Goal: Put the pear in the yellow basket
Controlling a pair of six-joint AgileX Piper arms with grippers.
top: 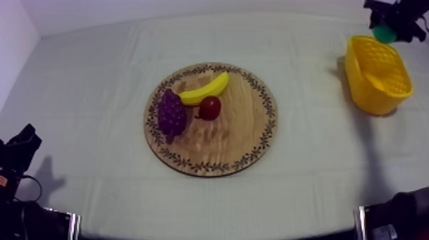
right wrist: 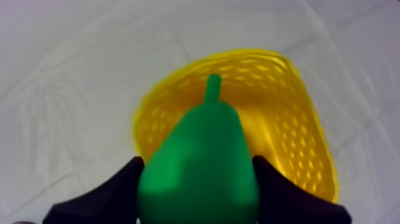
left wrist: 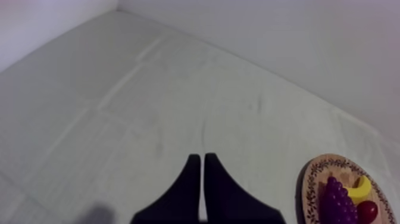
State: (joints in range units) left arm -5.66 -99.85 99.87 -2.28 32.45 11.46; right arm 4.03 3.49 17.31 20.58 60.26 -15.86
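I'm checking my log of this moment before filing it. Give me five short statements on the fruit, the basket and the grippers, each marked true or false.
1. The right gripper is shut on the pear. True.
2. The pear lies inside the yellow basket. False: it is held in the gripper over the basket, not yet let go.
3. The wooden board bears a banana, a bunch of grapes and a small red fruit. True.
4. The left gripper is open. False: its fingers lie together, shut on nothing.
5. The yellow basket stands on the wooden board. False: it stands on the cloth, apart from the board.
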